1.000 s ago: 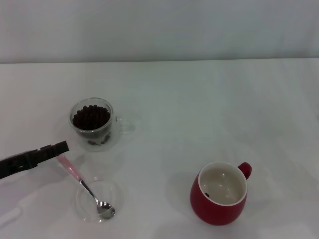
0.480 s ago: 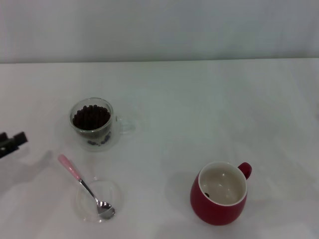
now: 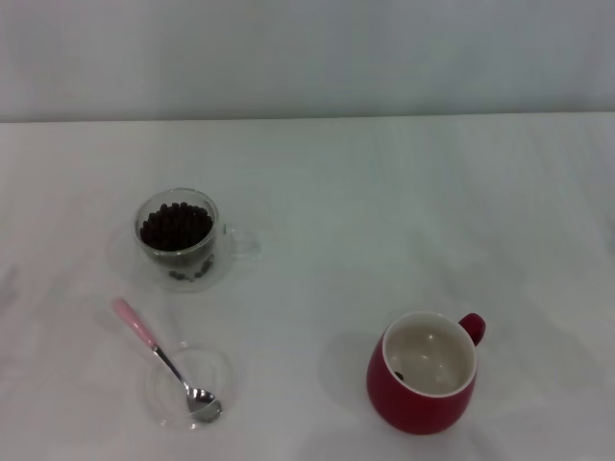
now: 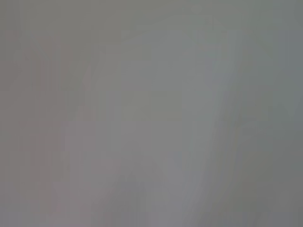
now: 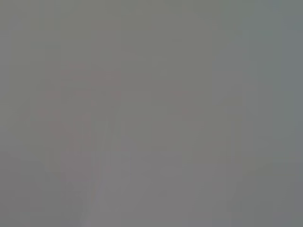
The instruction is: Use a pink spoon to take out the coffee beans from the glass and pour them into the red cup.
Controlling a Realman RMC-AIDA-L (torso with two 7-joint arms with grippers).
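Gone from the head view since a second ago: my left pincer, which was reaching in from the left edge near the spoon's pink handle and is now out of sight. Neither pincer is showing anywhere, and both wrist views are giving only blank grey, so I cannot tell whether either is apart or together.

Pink spoon (image 3: 159,355) is lying on the table (image 3: 384,211) with its metal bowl resting in a small clear dish (image 3: 213,368) and its pink handle pointing up and to my left, toward the glass. Long axis is running diagonally, handle end nearer my left side.

Glass (image 3: 177,238) is standing upright just beyond the spoon handle, holding coffee beans (image 3: 176,224) up near its rim. Red cup (image 3: 424,373) is sitting well apart on my right, upright, handle away to the right; one dark speck, possibly a bean, is showing low inside it, otherwise pale interior.

I am judging the left arm the nearer one to the spoon handle. Whether scooping is ahead or behind, this scene fits both: spoon parked, glass nearly full, cup nearly bare.
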